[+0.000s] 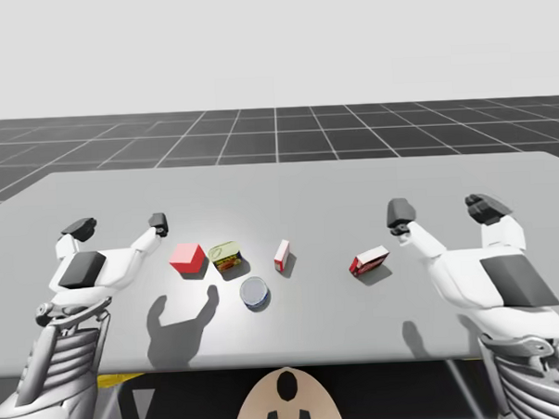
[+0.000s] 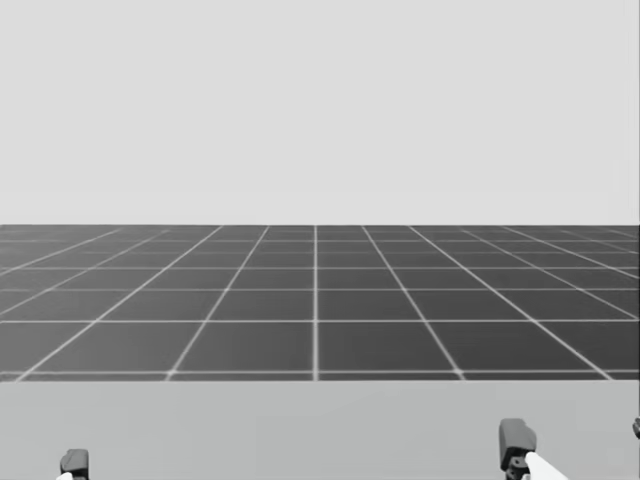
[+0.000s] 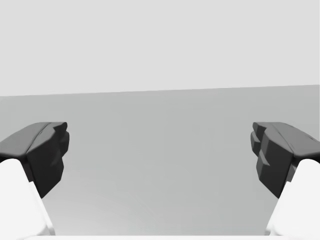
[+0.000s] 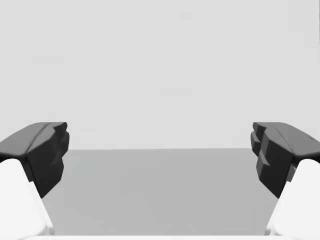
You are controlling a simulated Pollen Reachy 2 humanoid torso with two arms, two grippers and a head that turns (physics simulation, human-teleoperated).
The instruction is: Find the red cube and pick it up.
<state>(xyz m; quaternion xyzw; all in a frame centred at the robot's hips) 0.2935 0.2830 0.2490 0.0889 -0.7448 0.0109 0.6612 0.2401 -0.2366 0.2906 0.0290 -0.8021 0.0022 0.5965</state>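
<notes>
The red cube (image 1: 187, 258) rests on the grey table (image 1: 353, 183), left of centre in the high view. My left gripper (image 1: 118, 224) hovers open just behind and to the left of the cube, its nearer finger a short way from it. On the right side, my right gripper (image 1: 444, 210) is also open and holds nothing. In the left wrist view the left gripper (image 3: 160, 160) has only bare table between its fingers. The right gripper (image 4: 160, 160) likewise faces bare table and its far edge.
Beside the cube lies a low green and yellow tin (image 1: 226, 257), with a round blue-grey can (image 1: 255, 292) in front of it. A small red and white box (image 1: 282, 255) stands at the centre. Another red and white box (image 1: 369, 260) lies near my right gripper.
</notes>
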